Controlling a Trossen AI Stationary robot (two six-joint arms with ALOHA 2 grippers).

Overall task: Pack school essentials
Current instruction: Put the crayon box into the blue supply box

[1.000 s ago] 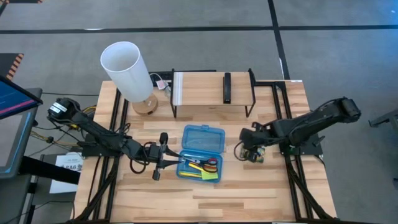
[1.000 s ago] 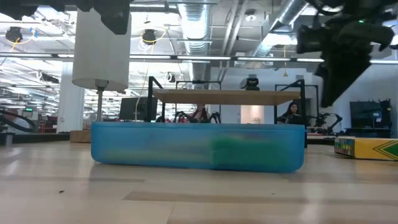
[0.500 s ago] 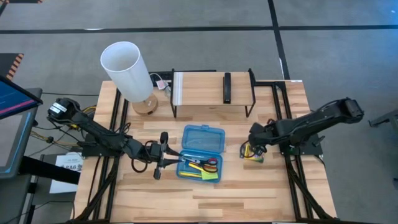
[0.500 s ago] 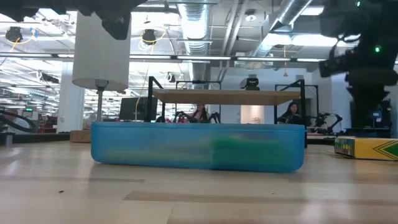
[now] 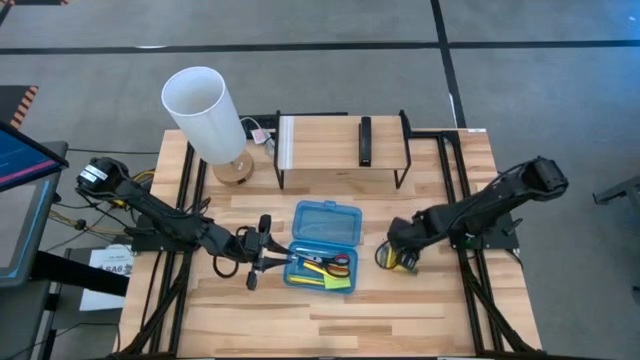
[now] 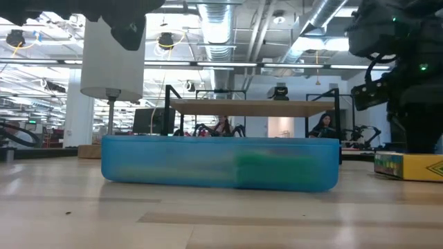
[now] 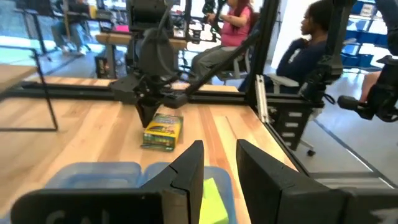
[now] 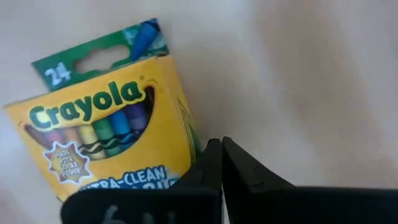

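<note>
Right end effector, fingers pinched nearly together, grips the crayon box by its long edge; left arm farther off.

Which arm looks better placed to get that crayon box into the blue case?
The right. Its gripper is down at the crayon box, fingers shut on it. The left gripper sits open at the blue case's other side.

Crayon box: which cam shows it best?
Right wrist view: crayon box fills the left part of the frame, label readable. Left wrist shows it whole but distant; low view cuts it off at the edge; high view mostly hides it under the right gripper.
</note>
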